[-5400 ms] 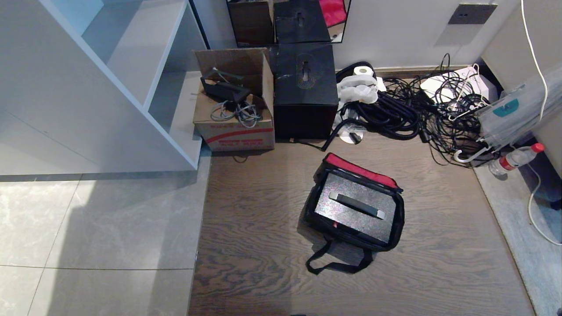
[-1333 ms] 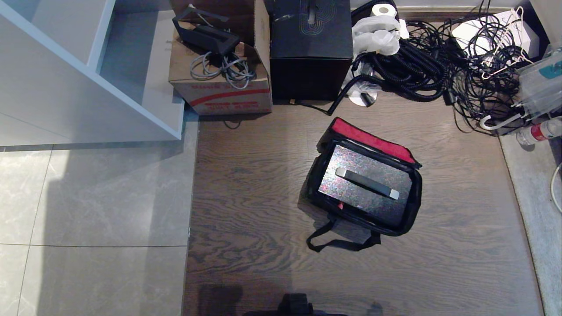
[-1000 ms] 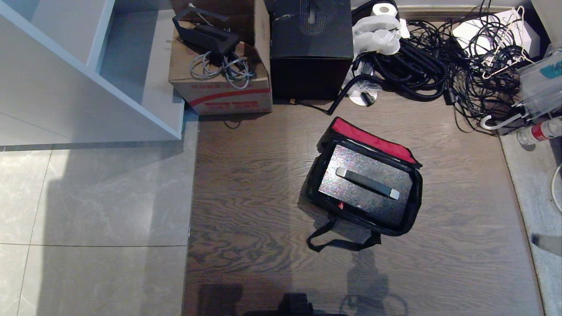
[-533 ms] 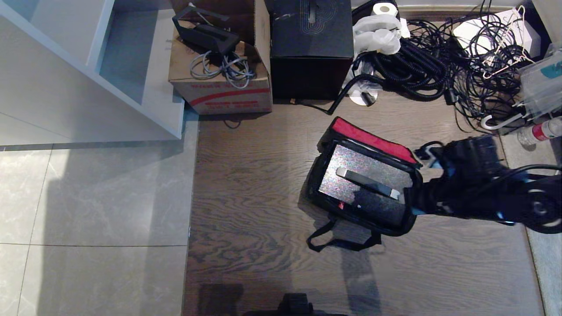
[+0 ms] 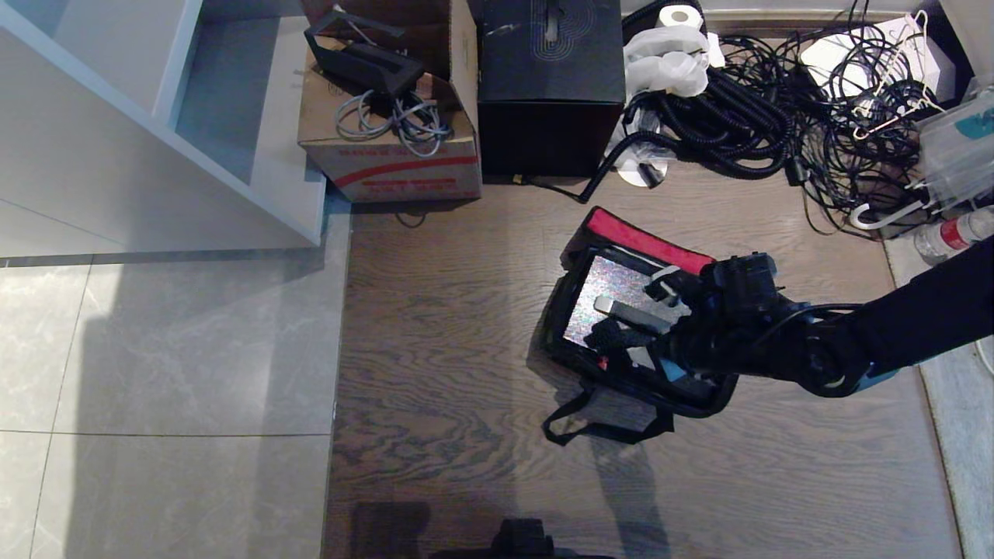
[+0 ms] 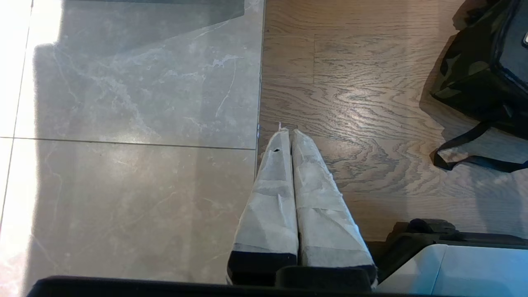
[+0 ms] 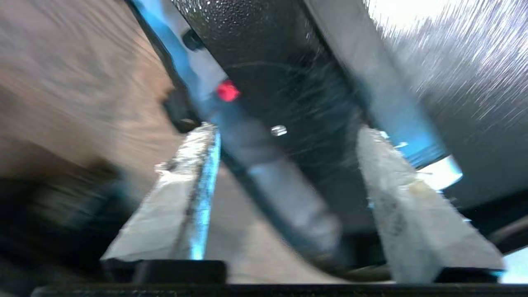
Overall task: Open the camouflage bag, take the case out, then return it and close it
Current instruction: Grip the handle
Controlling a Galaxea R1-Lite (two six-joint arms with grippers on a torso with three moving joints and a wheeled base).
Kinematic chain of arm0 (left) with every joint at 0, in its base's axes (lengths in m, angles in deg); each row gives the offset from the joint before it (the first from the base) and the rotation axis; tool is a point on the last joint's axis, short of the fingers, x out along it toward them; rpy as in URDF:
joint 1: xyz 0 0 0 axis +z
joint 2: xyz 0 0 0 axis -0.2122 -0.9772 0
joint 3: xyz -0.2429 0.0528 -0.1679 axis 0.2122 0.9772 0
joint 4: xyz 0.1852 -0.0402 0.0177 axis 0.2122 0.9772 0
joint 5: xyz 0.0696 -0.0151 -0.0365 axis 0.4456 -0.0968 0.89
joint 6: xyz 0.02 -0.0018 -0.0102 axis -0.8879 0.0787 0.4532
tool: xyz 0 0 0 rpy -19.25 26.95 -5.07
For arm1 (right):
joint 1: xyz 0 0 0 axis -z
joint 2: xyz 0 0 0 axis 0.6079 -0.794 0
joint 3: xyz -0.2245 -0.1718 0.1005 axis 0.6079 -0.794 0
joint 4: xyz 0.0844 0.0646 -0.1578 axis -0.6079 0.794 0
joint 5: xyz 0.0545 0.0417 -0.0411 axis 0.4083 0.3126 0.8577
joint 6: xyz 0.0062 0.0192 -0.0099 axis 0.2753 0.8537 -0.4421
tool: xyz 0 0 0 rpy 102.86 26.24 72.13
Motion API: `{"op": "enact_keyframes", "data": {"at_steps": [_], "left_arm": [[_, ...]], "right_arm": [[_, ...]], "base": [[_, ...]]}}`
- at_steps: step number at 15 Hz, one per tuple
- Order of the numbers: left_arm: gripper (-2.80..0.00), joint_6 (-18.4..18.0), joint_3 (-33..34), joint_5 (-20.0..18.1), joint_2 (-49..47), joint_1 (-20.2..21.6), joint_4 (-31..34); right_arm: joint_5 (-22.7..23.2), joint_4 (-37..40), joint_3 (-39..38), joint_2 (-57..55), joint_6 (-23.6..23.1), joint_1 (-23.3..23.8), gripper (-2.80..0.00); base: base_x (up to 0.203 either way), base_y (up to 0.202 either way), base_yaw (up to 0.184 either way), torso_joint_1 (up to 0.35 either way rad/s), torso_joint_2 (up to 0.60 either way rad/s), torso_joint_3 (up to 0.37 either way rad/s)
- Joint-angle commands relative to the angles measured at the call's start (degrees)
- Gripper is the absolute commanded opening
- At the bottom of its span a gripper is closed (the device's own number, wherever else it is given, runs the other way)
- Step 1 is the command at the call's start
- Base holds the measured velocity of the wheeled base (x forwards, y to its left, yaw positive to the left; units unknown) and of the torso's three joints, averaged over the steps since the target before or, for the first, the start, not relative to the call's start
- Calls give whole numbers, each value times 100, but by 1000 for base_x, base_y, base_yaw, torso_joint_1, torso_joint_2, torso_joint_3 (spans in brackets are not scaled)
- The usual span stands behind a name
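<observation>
Right tool (image 5: 638, 312) hangs wide over the case (image 5: 613, 289) in the open bag (image 5: 644, 247); misaligned, a finger may snag the rim — left tool (image 6: 291, 136) closed, idle.

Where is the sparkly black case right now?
In the head view the case sits inside the open camouflage bag on the wooden floor, right of centre, below the tall black box. The right end effector is just over its handle.

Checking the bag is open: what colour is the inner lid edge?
Red, on the camouflage bag; its inner lid edge shows best in the head view.
</observation>
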Motion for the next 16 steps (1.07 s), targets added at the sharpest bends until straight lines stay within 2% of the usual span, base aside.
{"op": "enact_keyframes", "data": {"at_steps": [1,2,3,6,7,11,12,16], "left_arm": [[-280,2,0,3,0,1,0],[-280,2,0,3,0,1,0],[-280,2,0,3,0,1,0],[-280,2,0,3,0,1,0],[-280,2,0,3,0,1,0],[-280,2,0,3,0,1,0],[-280,2,0,3,0,1,0],[-280,2,0,3,0,1,0]], "right_arm": [[-173,-318,-126,-1,-1199,-25,0],[-395,-517,-247,-72,-1640,-52,0],[-879,-871,-387,-211,-2108,-108,0],[-2527,-2039,-495,-706,-2881,-391,0],[-2941,-2509,-522,-866,-3107,-515,0],[-3312,-3900,-589,-1230,-3444,-811,0],[-3491,-4155,-611,-1367,-3769,-816,0],[-3662,-4629,-619,-1695,-3969,-782,0]], "base": [[0,0,0,0,0,0],[0,0,0,0,0,0],[0,0,0,0,0,0],[0,0,0,0,0,0],[0,0,0,0,0,0],[0,0,0,0,0,0],[0,0,0,0,0,0],[0,0,0,0,0,0]]}}
